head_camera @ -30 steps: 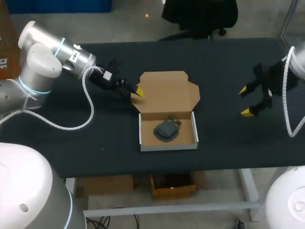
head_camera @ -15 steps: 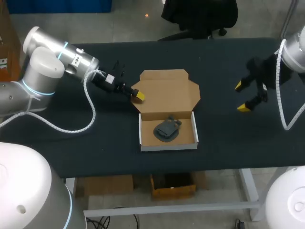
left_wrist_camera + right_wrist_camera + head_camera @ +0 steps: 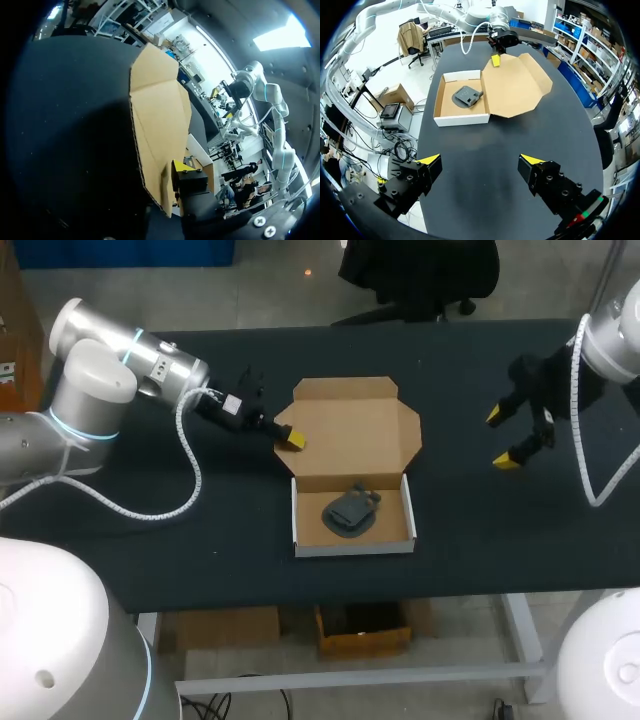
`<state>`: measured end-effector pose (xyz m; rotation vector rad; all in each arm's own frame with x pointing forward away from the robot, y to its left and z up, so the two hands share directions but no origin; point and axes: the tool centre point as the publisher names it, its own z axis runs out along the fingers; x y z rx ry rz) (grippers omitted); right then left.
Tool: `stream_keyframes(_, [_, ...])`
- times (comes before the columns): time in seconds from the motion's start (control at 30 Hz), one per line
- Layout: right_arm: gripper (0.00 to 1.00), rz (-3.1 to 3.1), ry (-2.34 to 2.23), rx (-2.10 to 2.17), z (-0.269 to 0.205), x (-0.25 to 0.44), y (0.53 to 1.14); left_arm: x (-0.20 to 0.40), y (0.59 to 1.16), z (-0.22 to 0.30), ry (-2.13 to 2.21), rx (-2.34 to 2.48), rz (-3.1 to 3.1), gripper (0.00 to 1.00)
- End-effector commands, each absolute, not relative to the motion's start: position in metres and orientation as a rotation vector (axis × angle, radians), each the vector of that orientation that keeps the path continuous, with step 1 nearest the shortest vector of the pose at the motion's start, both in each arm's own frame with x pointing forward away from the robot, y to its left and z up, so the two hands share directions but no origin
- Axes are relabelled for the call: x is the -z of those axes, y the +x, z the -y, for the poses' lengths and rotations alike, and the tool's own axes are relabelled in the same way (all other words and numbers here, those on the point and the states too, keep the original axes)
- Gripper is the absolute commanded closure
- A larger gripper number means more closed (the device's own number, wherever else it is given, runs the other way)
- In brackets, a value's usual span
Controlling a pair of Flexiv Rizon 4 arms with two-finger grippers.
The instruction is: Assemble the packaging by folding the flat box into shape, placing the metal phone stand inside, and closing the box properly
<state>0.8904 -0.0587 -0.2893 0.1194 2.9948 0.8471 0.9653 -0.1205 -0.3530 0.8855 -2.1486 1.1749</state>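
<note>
While the brown cardboard lid (image 3: 350, 425) is met edge-on by the left gripper (image 3: 290, 437), grip not discernible, the right gripper (image 3: 500, 438) is seen spread open, well apart.

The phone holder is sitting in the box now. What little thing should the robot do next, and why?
Probably the left gripper should lift the brown cardboard lid up and over the white-walled box tray. The dark grey metal phone stand already lies inside, the lid is open behind the tray, and that gripper is at the lid's left edge. The right gripper is open, well away from the box.
</note>
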Motion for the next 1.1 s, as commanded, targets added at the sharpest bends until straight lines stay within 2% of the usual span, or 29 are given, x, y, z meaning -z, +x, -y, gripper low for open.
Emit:
stream_keyframes(0.03, [0.0,-3.001,0.113,-0.846,0.059,0.287,0.89,0.355,0.965,0.121,0.874,-1.185,2.148,0.84])
stream_keyframes(0.43, [0.0,-3.002,0.095,-0.833,0.055,0.283,0.891,0.353,0.964,0.122,0.829,-1.215,2.173,0.92])
stream_keyframes(0.6, [0.0,-3.003,0.088,-0.828,0.054,0.282,0.891,0.353,0.963,0.122,0.8,-1.228,2.186,1.0])
stream_keyframes(1.1, [0.0,-3.0,0.068,-0.807,0.049,0.275,0.89,0.345,0.951,0.121,0.64,-1.326,2.289,1.0])
